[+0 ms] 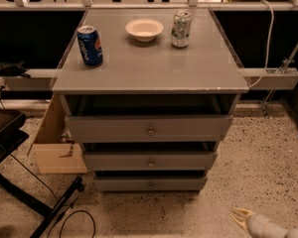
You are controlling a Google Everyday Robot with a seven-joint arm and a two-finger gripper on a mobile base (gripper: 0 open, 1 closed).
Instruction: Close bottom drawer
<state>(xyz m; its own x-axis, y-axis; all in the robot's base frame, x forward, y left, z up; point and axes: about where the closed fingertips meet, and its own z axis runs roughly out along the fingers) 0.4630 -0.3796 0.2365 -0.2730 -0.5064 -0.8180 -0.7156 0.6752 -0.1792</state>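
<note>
bottom drawer (150, 184) looks slightly proud, not yet shut; tool (240, 218), tips apart, hangs low right, clear of it.

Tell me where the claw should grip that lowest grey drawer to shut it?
Likely the small round metal knob at the centre of the lowest flat grey drawer front, approached straight from the front and low down: it protrudes outward, and the drawer slides straight back. The pale claw is at the lower right, apart from the drawer.
</note>
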